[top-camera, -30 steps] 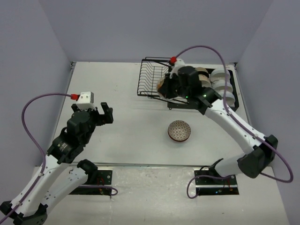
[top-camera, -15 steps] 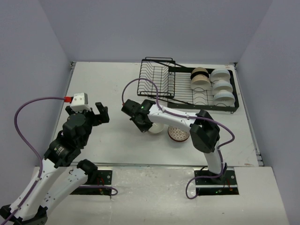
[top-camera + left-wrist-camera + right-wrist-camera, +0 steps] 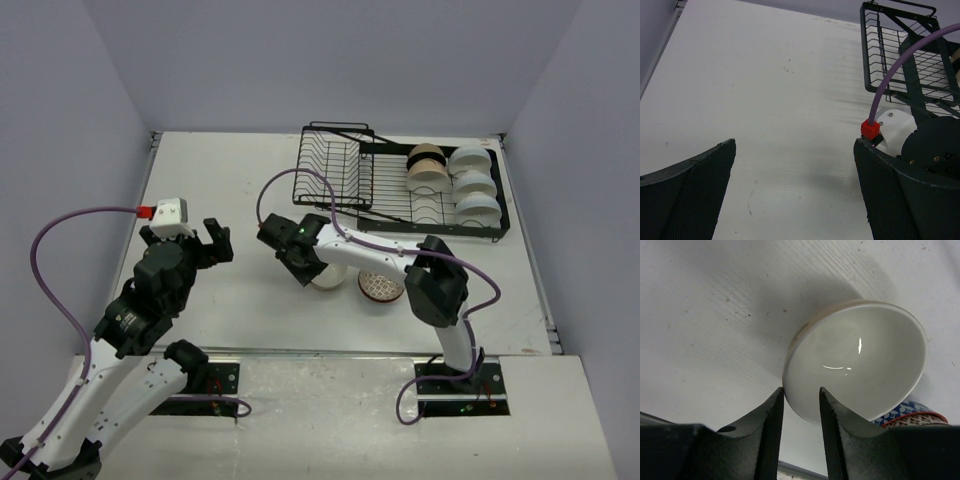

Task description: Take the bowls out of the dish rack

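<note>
Right wrist view: right tool point(image 3: 801, 392) opens around the white bowl's rim, low beside the patterned bowl point(image 3: 907, 416), likely for set-down on the desk point(image 3: 715, 315); left tool point(image 3: 794, 150) spread

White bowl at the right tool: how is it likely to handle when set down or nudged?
The white bowl looks glazed, with bright highlights, so probably slippery for the right tool, which has opened around its rim. It seems rigid and likely chips if knocked against the patterned bowl close beside it.

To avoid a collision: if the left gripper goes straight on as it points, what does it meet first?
Probably bare table; the left gripper tilts down at it. The rack and right arm lie to one side.
</note>
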{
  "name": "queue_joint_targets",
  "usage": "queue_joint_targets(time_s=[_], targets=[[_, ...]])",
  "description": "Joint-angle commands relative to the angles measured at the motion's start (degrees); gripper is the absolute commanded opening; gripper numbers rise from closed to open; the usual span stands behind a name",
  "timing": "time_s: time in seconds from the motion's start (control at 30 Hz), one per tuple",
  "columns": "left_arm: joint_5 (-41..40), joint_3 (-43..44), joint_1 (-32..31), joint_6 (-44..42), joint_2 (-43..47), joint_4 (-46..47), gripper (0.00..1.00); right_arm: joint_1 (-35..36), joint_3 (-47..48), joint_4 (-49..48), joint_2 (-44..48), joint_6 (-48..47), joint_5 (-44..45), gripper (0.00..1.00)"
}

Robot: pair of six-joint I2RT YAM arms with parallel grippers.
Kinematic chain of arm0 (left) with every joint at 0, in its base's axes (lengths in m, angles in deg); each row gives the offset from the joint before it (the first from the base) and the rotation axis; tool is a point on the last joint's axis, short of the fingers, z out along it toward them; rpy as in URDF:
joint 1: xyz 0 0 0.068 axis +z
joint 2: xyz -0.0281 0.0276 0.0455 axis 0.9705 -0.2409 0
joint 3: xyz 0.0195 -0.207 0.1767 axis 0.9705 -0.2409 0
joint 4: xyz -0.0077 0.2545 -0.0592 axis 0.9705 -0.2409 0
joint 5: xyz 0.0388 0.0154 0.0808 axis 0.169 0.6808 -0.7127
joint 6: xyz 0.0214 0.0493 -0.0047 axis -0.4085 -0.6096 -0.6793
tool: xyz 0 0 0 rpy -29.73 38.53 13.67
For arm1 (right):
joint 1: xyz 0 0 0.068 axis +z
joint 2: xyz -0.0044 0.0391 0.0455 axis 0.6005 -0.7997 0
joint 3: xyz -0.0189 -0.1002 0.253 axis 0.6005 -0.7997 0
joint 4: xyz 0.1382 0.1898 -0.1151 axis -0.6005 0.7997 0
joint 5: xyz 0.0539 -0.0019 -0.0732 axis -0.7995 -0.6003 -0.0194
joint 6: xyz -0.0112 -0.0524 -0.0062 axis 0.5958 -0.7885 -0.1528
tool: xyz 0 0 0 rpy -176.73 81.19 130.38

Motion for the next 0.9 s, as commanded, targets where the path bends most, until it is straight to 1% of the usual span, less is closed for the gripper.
queue_joint_targets(time_s=[0.0, 0.03, 0.1, 0.13, 0.2, 0.23, 0.3, 0.33, 0.37, 0.4, 0.43, 0.47, 0.5, 0.53, 0.57, 0.6, 0.63, 0.67, 0.7, 0.73, 0.77, 0.8, 0.87], targets=[[-1.4, 0.8, 0.6, 0.2, 0.4, 0.6, 1.00, 0.4, 1.0, -1.1, 3.4, -1.0, 0.9, 0.36], [-1.3, 0.8, 0.5, 0.2, 0.3, 0.6, 1.00, 0.5, 0.1, -1.7, 6.0, -1.0, 0.5, 0.40], [-1.3, 0.8, 0.5, 0.2, 0.3, 0.5, 1.00, 0.5, -0.7, -3.5, 9.2, -1.3, -1.3, 0.42], [-1.3, 0.8, 0.5, 0.2, 0.3, 0.6, 1.00, 0.5, -1.5, -3.9, 12.6, -1.3, -1.7, 0.45], [-1.4, 0.8, 0.5, 0.2, 0.3, 0.6, 1.00, 0.3, -2.4, -5.1, 16.3, -1.4, -2.0, 0.49], [-1.4, 0.8, 0.6, 0.2, 0.3, 0.4, 1.00, 0.0, -3.3, -5.4, 18.1, -1.1, -1.9, 0.52], [-1.4, 0.8, 0.5, 0.2, 0.3, 0.5, 1.00, -3.0, -4.8, -7.6, 23.7, -0.4, -2.2, 0.55], [-1.4, 0.8, 0.6, 0.2, 0.3, 0.5, 1.00, -7.2, -7.8, -11.3, 27.9, 0.6, -3.3, 0.61], [-1.2, 0.8, 0.5, 0.2, 0.3, 0.6, 1.00, -10.2, -9.9, -13.9, 30.3, 1.2, -5.2, 0.64], [-1.1, 0.6, 0.5, 0.2, 0.3, 0.7, 1.00, -13.1, -12.2, -17.3, 32.9, 2.1, -7.7, 0.65], [-0.4, 0.5, 0.5, -0.3, 0.0, 1.2, 1.00, -16.8, -18.2, -21.1, 35.5, 4.7, -13.7, 0.65], [0.1, 0.2, 0.5, -0.4, -0.2, 1.4, 1.00, -24.2, -21.4, -25.2, 38.1, 6.9, -16.3, 0.66], [0.4, 0.2, 0.5, -0.4, -0.5, 1.4, 1.00, -27.7, -24.2, -33.5, 42.6, 10.3, -18.2, 0.68], [1.1, 0.4, 0.5, -0.6, -1.2, 1.3, 1.00, -31.2, -30.3, -37.8, 44.7, 16.8, -20.4, 0.68], [1.3, 0.5, 0.5, -0.7, -1.6, 1.4, 1.00, -36.7, -32.5, -44.2, 45.9, 20.0, -20.8, 0.69], [1.6, 0.5, 0.8, -0.7, -1.8, 1.4, 1.00, -38.8, -34.1, -46.7, 46.8, 23.3, -20.4, 0.70], [2.4, 0.7, 1.0, -0.9, -2.3, 1.4, 1.00, -40.9, -35.7, -48.1, 46.5, 29.3, -19.8, 0.72], [2.9, 0.7, 1.3, -0.9, -2.5, 1.5, 1.00, -44.8, -36.2, -50.0, 46.0, 32.3, -19.1, 0.73], [3.3, 0.5, 1.7, -1.0, -2.6, 1.8, 1.00, -46.5, -37.5, -51.4, 44.6, 35.5, -18.9, 0.74], [4.0, 0.5, 1.8, -1.1, -2.6, 1.8, 1.00, -48.3, -38.3, -52.8, 43.8, 41.2, -18.8, 0.74], [4.0, 0.5, 1.8, -1.1, -2.6, 1.8, 1.00, -51.3, -39.2, -56.4, 43.1, 43.4, -19.2, 0.74], [4.1, 0.4, 1.8, -1.1, -2.5, 1.9, 1.00, -52.5, -39.8, -58.3, 41.5, 47.6, -18.8, 0.74], [4.4, 0.3, 1.8, -1.1, -2.2, 1.9, 1.00, -54.6, -40.0, -59.3, 40.0, 50.8, -16.3, 0.74]])
